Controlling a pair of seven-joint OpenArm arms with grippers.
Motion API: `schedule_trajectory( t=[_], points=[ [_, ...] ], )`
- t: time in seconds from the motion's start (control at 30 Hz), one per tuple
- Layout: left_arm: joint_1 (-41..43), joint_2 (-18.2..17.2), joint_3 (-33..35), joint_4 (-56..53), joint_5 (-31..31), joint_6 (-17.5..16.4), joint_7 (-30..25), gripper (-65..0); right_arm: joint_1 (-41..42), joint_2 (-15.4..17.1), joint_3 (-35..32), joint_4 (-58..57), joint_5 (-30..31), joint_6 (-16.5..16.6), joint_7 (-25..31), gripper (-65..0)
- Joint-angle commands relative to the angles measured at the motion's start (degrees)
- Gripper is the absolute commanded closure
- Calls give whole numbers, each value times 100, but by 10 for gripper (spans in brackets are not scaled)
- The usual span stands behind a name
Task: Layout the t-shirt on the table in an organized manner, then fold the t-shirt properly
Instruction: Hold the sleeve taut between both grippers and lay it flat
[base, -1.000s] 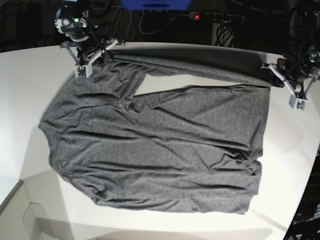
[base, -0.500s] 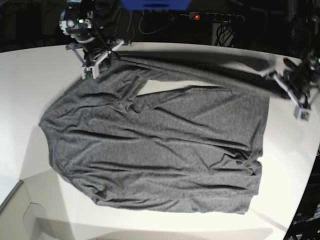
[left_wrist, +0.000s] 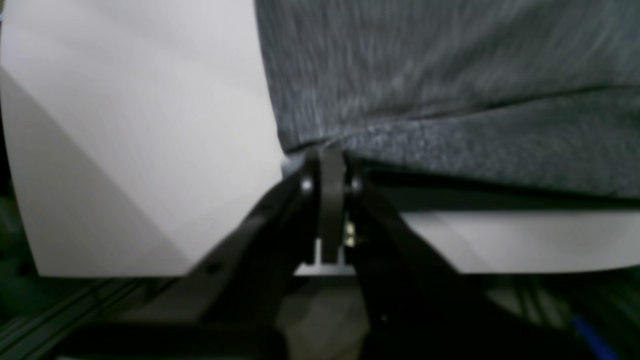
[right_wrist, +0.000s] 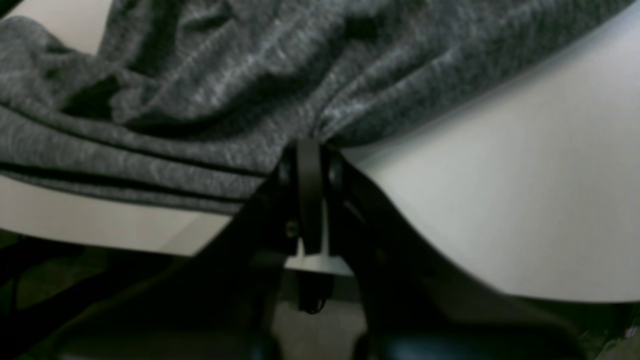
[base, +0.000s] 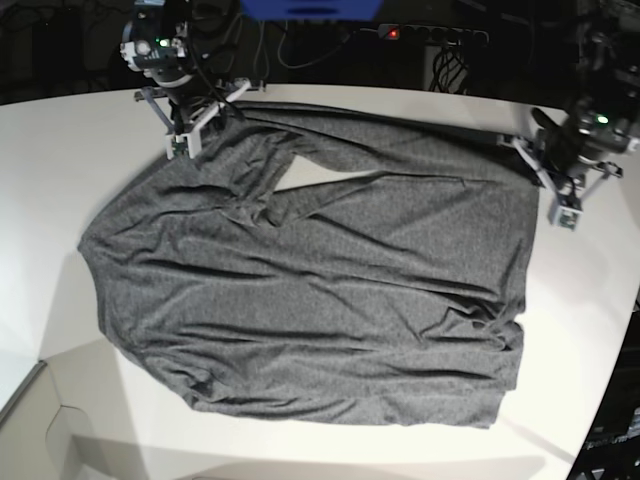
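The dark grey t-shirt (base: 310, 300) lies spread over the white table (base: 60, 150), its far strip folded over so that a small triangle of table shows near the back. At the far left, my right gripper (base: 205, 115) is shut on a bunched fold of the t-shirt (right_wrist: 210, 90); its jaws meet at the cloth (right_wrist: 310, 145). My left gripper (base: 530, 155) is at the far right, shut on a corner of the t-shirt (left_wrist: 450, 100), with the jaws together at the hem (left_wrist: 327, 157). The cloth edge runs between the two grippers.
The table's curved back edge (base: 400, 92) borders a dark area with cables and a power strip (base: 430, 35). A low white ledge (base: 60, 420) sits at the front left. Bare table (base: 585, 330) lies right of the shirt.
Both grippers kept their hold. The left gripper swung out, then came back in toward the shirt; the right gripper shifted slightly right. The far strip settled and the bare triangle shrank.
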Motion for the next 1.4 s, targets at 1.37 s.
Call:
schedule_trajectory(
  t=[1.37],
  points=[
    [428,145,153,-496,783,-1452,-62,-1,123,172,12,-50,-101,-4,-222,0]
  ],
)
